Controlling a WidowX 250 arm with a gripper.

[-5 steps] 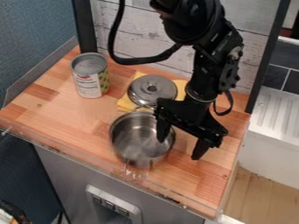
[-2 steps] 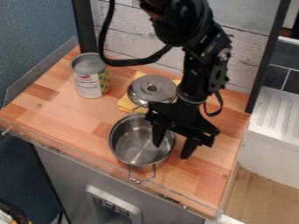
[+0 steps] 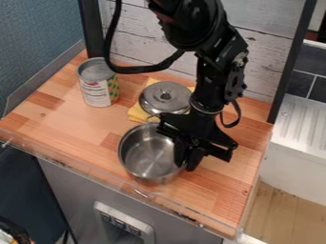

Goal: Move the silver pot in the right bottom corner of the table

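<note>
Round silver metal pot [image 3: 145, 155]: upright near the front edge of the light wood-block table [image 3: 73, 121], short of the right bottom corner. Black two-finger gripper [image 3: 187, 166] closed on its right wall, one finger inside, one outside; likely a rim pinch for moving it cornerward. Behind, silver knobbed lid [image 3: 165, 97] on yellow cloth [image 3: 136, 114], probably parked aside, leaving the pot's mouth open for gripping.

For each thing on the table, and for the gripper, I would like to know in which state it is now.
Silver pot: upright, uncovered, nothing seen inside except the gripper's finger.
Pot lid: off the pot, knob up, lying on the cloth.
Yellow cloth: laid out, partly covered by the lid.
Can: standing upright.
Gripper: closed on the pot's rim.
</note>
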